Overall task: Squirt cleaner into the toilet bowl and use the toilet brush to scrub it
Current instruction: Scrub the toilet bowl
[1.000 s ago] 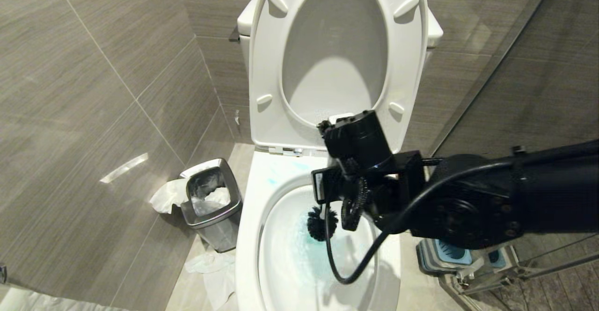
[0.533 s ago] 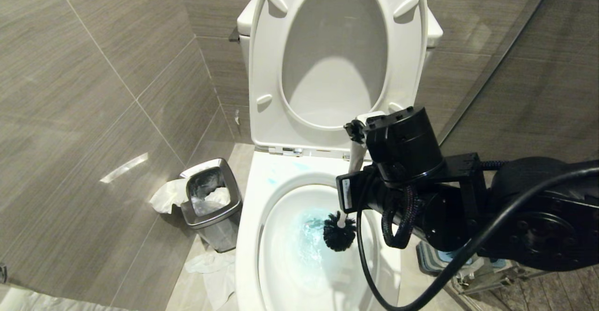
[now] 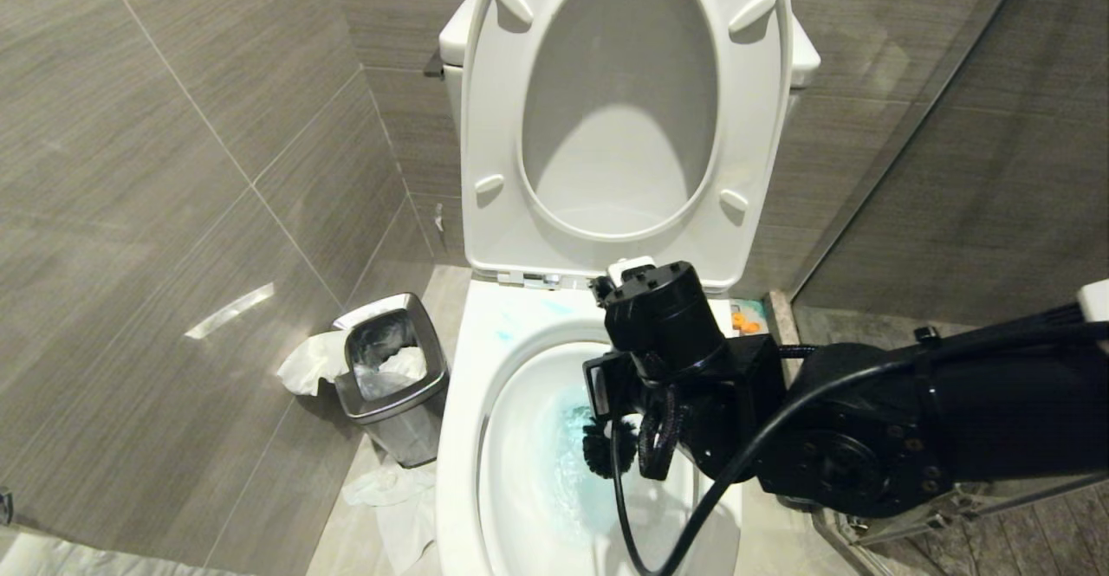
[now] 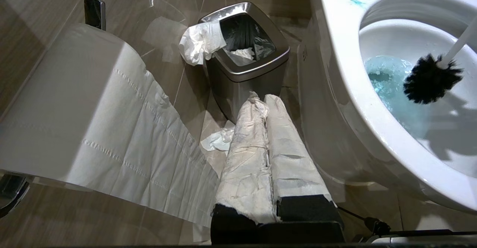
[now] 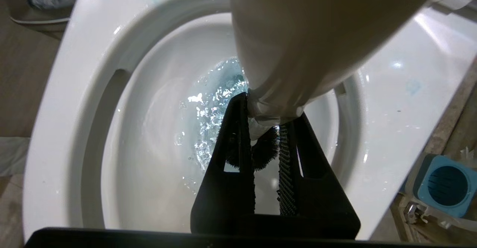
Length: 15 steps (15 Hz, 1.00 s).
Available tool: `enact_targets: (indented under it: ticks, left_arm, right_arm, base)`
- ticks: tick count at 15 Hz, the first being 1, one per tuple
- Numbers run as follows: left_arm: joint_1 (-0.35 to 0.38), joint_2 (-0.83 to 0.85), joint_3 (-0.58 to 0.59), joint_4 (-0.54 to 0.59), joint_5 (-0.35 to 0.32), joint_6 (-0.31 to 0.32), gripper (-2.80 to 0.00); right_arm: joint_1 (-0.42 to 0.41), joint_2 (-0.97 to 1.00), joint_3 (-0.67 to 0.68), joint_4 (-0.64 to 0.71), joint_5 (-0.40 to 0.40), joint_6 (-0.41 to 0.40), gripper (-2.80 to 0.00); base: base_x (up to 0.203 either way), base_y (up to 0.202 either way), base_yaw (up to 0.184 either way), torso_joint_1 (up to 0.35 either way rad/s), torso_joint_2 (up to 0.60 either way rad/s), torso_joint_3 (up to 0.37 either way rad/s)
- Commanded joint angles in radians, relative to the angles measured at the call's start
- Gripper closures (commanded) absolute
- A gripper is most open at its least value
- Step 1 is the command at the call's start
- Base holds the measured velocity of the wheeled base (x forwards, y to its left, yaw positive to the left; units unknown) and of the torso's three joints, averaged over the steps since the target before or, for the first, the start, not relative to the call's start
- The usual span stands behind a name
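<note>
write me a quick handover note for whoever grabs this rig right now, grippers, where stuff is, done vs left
Right gripper: fingers shut on the toilet brush handle, over the toilet bowl.
Left gripper: shut, holding nothing, parked low beside the toilet, near the steel bin.
Brush head is down inside the bowl, at the blue-tinted water.
Cleaner: already in, tinting the water, with smears on the back rim.
Brush holder: on the floor at the robot's right of the toilet.
Done: cleaner squirted, scrubbing under way.
Left: finish scrubbing; probably return the brush to its holder.

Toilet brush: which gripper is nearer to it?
Right. The right gripper is clamped on the toilet brush handle over the toilet bowl; the left gripper hangs beside the bowl, apart.
</note>
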Motion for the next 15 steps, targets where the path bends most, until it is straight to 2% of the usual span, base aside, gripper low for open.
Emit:
enact_targets:
  ticks: [1,6,9,12,15]
  left_arm:
    - [0.0,0.002,0.003,0.0,0.0,0.001,0.0]
    - [0.0,0.002,0.003,0.0,0.0,0.0,0.0]
    - [0.0,0.002,0.003,0.0,0.0,-0.001,0.0]
    - [0.0,0.002,0.003,0.0,0.0,0.001,0.0]
    - [0.0,0.002,0.003,0.0,0.0,-0.001,0.0]
  right_arm:
    - [0.023,0.091,-0.004,-0.015,0.0,-0.002,0.0]
    - [0.082,0.192,-0.141,-0.014,0.0,-0.005,0.0]
    - [0.087,0.25,-0.261,-0.013,-0.003,-0.043,0.0]
    - [0.044,0.295,-0.358,-0.011,-0.005,-0.103,0.0]
    - [-0.024,0.298,-0.415,-0.009,-0.006,-0.118,0.0]
  base:
    - [0.0,0.0,0.0,0.0,0.0,0.0]
    - [0.0,0.0,0.0,0.0,0.0,0.0]
    - [0.0,0.0,0.0,0.0,0.0,0.0]
    - [0.0,0.0,0.0,0.0,0.0,0.0]
    - [0.0,0.0,0.0,0.0,0.0,0.0]
